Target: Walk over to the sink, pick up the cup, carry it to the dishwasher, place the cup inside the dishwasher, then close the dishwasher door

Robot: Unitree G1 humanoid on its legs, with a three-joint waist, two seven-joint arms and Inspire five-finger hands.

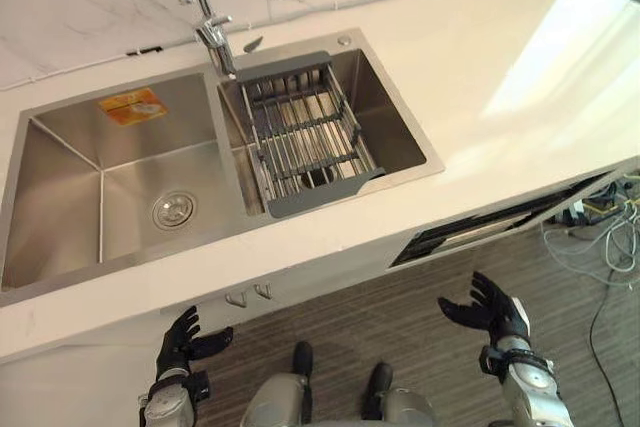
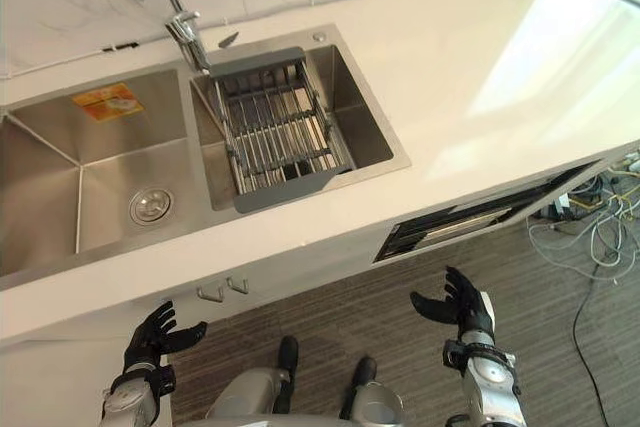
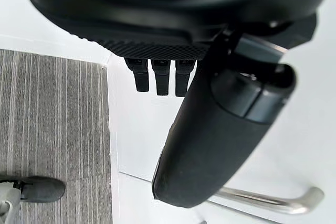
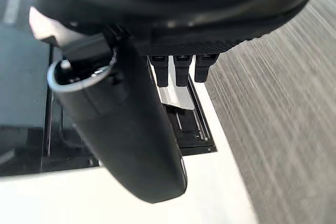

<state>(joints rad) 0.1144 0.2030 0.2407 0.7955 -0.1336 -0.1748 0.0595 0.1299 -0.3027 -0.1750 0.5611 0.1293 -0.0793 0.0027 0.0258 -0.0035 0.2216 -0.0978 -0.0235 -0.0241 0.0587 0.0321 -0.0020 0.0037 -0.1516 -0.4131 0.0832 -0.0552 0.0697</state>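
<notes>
A steel double sink (image 1: 60, 187) is set into the white counter. Its left basin holds a drain (image 1: 173, 210) and an orange sticker (image 1: 132, 105). A grey drying rack (image 1: 305, 132) spans the right basin, with a dark round shape below its bars. To the right, under the counter, the dishwasher door (image 1: 500, 222) stands slightly ajar, showing a dark gap (image 4: 181, 121). My left hand (image 1: 180, 342) hangs open, holding nothing, in front of the cabinet below the sink. My right hand (image 1: 495, 309) is open too, empty, below the dishwasher gap. The thumbs (image 3: 210, 140) (image 4: 131, 129) are straight.
A chrome faucet (image 1: 215, 42) rises behind the divider between the basins. Two metal cabinet handles (image 1: 248, 295) sit below the counter edge, one close to my left hand (image 3: 273, 200). Loose cables (image 1: 600, 247) lie on the striped floor at the right.
</notes>
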